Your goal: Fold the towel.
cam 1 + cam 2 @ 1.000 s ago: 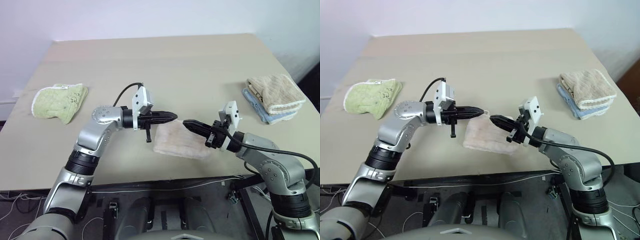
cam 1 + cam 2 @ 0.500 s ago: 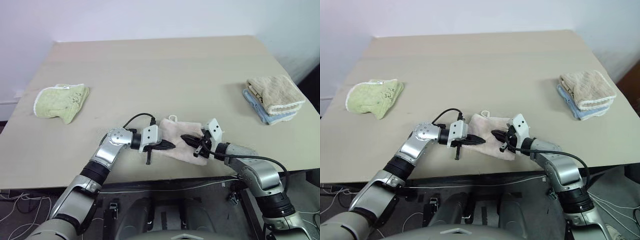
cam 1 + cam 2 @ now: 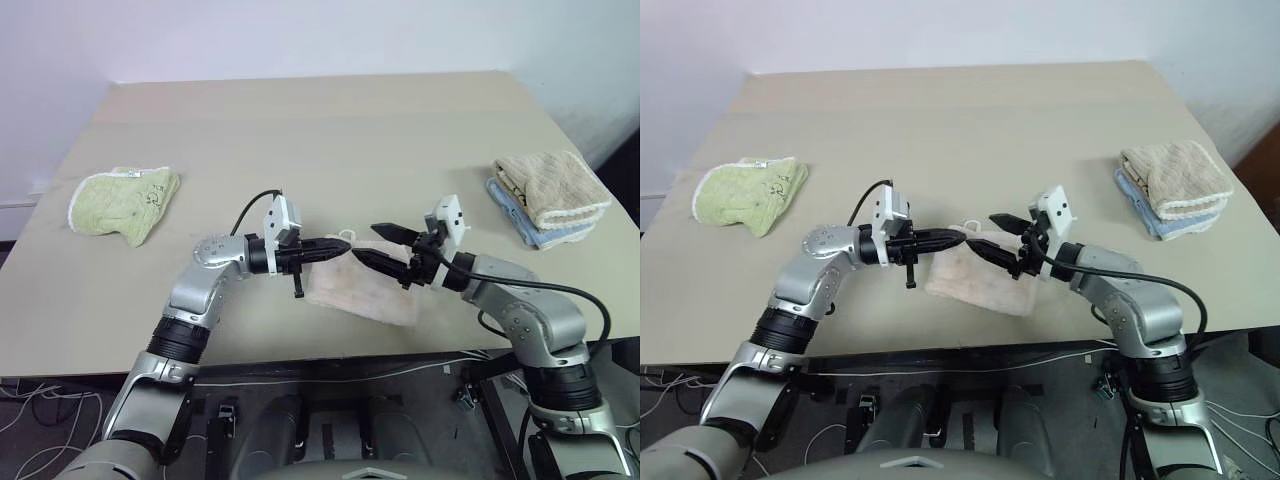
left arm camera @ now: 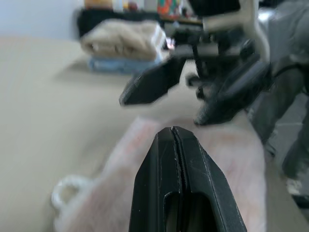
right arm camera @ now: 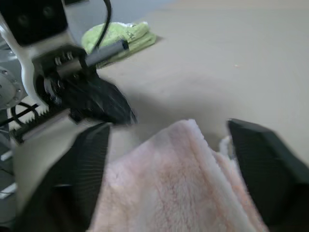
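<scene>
The towel (image 3: 362, 292) lies folded beneath both hands' (image 3: 342, 243) tips.

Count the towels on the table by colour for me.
Pink towel: 1
Green towel: 1
Beige towel: 1
Blue towel: 1, under the beige one
Total: 4 towels

Pale pink towel (image 3: 365, 290) (white loop), light green towel (image 3: 122, 202), tan table (image 3: 330, 130).
</scene>
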Available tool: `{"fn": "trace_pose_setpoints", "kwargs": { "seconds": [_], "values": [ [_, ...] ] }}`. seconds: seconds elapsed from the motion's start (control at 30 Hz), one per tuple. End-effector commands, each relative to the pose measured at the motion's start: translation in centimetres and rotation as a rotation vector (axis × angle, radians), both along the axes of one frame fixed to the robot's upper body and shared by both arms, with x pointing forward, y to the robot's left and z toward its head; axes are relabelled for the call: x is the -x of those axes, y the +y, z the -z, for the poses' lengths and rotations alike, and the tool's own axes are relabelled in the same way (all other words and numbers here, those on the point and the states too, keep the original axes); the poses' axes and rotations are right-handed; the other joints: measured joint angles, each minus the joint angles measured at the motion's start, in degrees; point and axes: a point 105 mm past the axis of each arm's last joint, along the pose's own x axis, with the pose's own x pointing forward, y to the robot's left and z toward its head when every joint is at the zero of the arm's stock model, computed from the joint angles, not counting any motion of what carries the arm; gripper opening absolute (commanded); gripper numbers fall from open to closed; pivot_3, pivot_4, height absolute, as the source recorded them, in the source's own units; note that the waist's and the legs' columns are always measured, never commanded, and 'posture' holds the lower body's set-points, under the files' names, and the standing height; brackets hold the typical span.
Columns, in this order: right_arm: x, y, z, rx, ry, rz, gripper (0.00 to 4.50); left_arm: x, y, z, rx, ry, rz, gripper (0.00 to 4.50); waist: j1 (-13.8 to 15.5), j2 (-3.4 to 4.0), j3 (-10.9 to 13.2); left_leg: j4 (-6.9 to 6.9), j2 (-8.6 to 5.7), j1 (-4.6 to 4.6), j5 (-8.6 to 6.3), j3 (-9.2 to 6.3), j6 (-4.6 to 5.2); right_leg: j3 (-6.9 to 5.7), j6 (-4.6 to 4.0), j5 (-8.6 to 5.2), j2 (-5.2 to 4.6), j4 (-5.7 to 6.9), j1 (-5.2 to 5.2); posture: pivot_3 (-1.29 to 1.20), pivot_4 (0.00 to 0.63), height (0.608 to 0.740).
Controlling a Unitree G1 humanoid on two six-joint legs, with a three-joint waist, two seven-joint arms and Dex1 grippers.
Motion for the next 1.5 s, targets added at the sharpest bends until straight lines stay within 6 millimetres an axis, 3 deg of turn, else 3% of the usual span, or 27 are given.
{"fn": "trace_pose_setpoints", "kwargs": {
  "seconds": [0.03,0.13,0.23,0.37,0.6,0.77,0.93,1.1,1.5],
  "values": [
    [-0.2,-1.6,-1.8,0.0,-0.051,0.036,4.48,-1.0,1.8,-2.7,0.061,-0.066,-0.111,0.0,0.0,0.0,0.0,0.01,0.0,0.0,-0.01,0.0,-0.02,0.0,0.0,0.0,0.0,0.0,0.0,0.0,0.15,0.74],
    [-1.0,-3.1,-1.9,0.022,-0.03,0.099,4.48,-2.2,4.1,-1.3,0.042,0.107,-0.232,0.0,-0.23,0.0,0.0,-0.01,0.01,0.01,0.01,0.0,0.0,0.0,0.0,0.0,0.02,0.03,-0.01,0.0,0.15,0.74],
    [-1.7,-3.8,-2.3,-0.004,-0.016,0.143,4.5,-1.7,4.5,-0.3,0.027,0.239,-0.252,0.64,-0.3,0.01,0.01,-0.01,0.01,0.01,0.04,0.0,0.07,0.01,0.0,0.0,0.04,0.07,-0.05,0.0,0.15,0.74],
    [-1.9,-4.0,-1.8,-0.005,0.038,0.147,4.5,-0.8,4.9,1.6,-0.018,0.437,-0.265,1.97,0.04,-0.01,0.02,0.01,0.01,-0.01,0.04,0.0,0.07,0.0,0.01,0.0,0.03,0.06,-0.04,0.0,0.15,0.74],
    [-0.9,-4.2,-2.2,0.048,0.032,0.083,4.5,0.0,5.3,1.7,0.074,0.747,-0.232,4.36,-0.05,-0.01,0.02,0.01,0.0,-0.01,0.04,0.0,0.06,0.0,0.01,0.0,0.02,0.06,-0.05,0.0,0.15,0.74],
    [-0.4,-5.1,-2.2,0.125,0.03,0.072,4.5,-0.8,5.9,1.7,0.181,1.036,-0.21,4.45,0.03,-0.03,0.03,0.05,0.0,0.0,0.0,0.0,-0.01,-0.03,0.01,0.0,0.03,0.08,-0.02,0.0,0.15,0.74],
    [0.7,-5.1,-1.2,0.244,0.025,0.018,4.5,0.6,4.7,4.6,-0.044,1.202,-0.173,4.45,-0.12,-0.03,0.03,0.01,-0.01,0.0,0.02,0.01,0.01,-0.02,0.02,0.0,0.04,0.09,-0.03,0.0,0.15,0.74],
    [1.0,-5.1,-1.4,0.248,0.01,0.03,4.5,1.2,2.7,5.7,-0.178,1.238,-0.105,4.45,0.15,0.0,0.01,0.03,-0.01,0.0,-0.03,0.01,-0.1,0.02,0.01,-0.01,0.0,0.12,-0.04,0.0,0.15,0.74],
    [1.7,-5.4,-0.6,0.248,0.01,0.093,4.5,1.1,-1.9,5.8,-0.17,1.262,0.061,4.45,1.81,-0.01,0.01,0.01,-0.07,-0.08,-0.09,0.01,0.0,0.0,-0.07,-0.05,-0.13,-0.19,0.04,0.0,0.15,0.74]
  ]
}}
